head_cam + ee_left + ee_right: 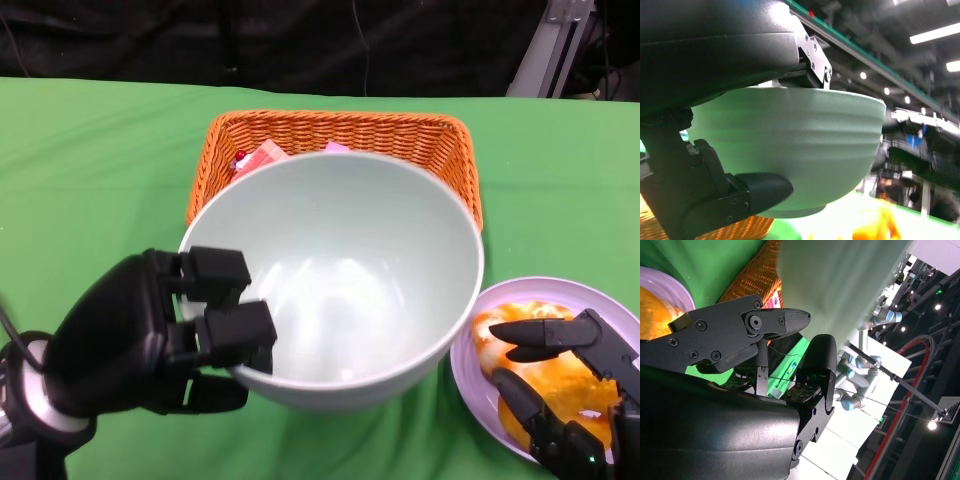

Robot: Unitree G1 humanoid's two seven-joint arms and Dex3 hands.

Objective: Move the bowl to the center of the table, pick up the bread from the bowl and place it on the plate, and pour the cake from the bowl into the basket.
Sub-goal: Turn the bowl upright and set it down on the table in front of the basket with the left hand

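Green-covered worktop (90, 160) carrying, from largest to smallest, the items of the pouring step; the pale green bowl (335, 275) dominates the head view, tilted with its mouth toward the camera and its far rim over the near edge of the orange wicker basket (440, 140); its visible interior appears empty, so the pour is judged largely done; pink objects, probably the cake (262, 155), lie inside the basket behind the bowl's rim, though they are too far hidden to identify with certainty; the left hand (165, 330) grips the bowl at its near left rim, fingers (235, 335) hooked over the rim and a lower finger pressed against the outer wall, as the left wrist view confirms, where the bowl is seen raised clear of the worktop; the lilac plate (540, 292) sits at the lower right, just beside the bowl, bearing the orange-yellow bread (560, 380), so the bread step is judged complete; the right hand (570, 385) hovers over the plate, fingers apart and holding nothing, whether touching the bread cannot be told; step in hand: the end of pouring cake into the basket; the next move calls for levelling the bowl, and setting it down clear of basket and plate.
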